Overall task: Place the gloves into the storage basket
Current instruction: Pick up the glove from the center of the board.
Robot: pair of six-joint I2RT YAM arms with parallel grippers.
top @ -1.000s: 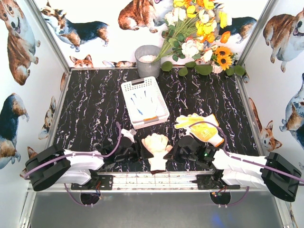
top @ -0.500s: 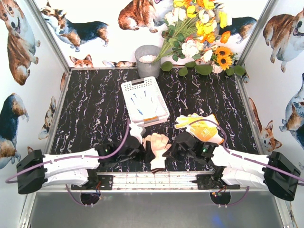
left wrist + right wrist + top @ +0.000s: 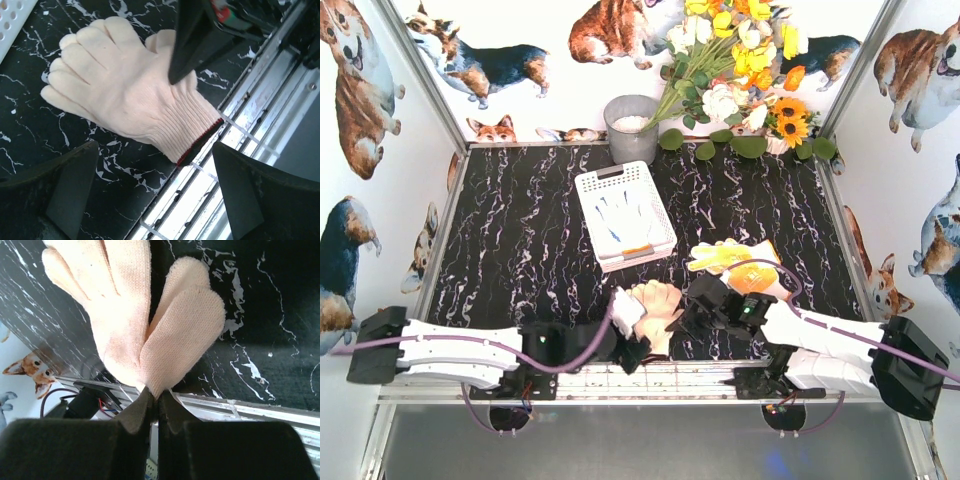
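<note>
at near edge | cream glove (image 3: pixel 125 95) | cuff nearest, tips toward storage basket (image 3: pixel 610 173)

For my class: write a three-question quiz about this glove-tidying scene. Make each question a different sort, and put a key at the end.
1. True or false: the right pincer is shut on the cream glove.
2. Which one stands open? A) left pincer B) right pincer
3. Fill in: the yellow gloves lie ___ the storage basket.
Key: 1 true; 2 A; 3 outside
</note>
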